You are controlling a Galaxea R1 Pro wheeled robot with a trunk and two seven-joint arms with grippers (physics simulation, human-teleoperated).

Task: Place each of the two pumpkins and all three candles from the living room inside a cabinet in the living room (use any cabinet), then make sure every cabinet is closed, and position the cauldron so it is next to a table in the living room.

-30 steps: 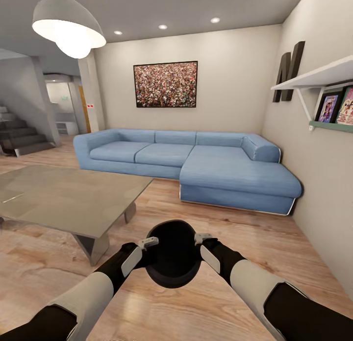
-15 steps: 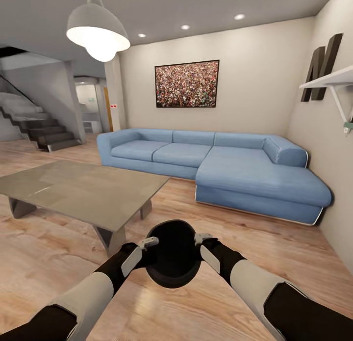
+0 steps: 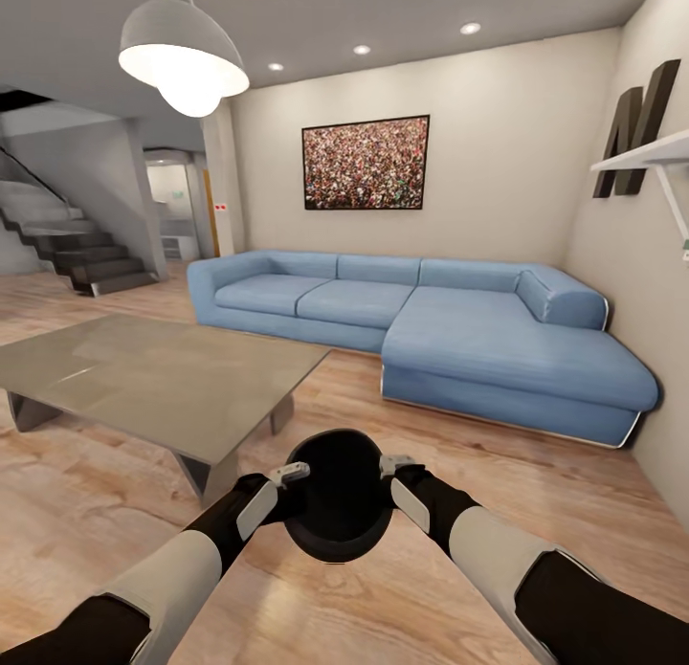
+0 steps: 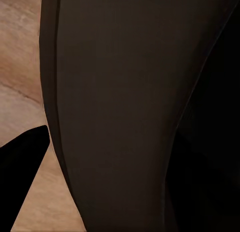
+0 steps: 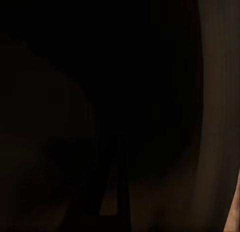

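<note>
Carrying cauldron (image 3: 337, 498) over floor (image 3: 86, 512), pinched at opposite rim sides between left gripper (image 3: 287, 474) and right gripper (image 3: 394, 466), both clenched for balance, just off near corner of table (image 3: 163, 373).

Cauldron (image 3: 337, 498): black, smooth, faint sheen along the wall. Table (image 3: 144, 378): grey-beige top, glossy, reflective. Floor (image 3: 536, 483): light wood planks, visible grain, satin. Sofa (image 3: 431, 325): blue woven cloth, matt. Pendant lamp (image 3: 182, 57): smooth grey shade. Walls: matt beige
</note>
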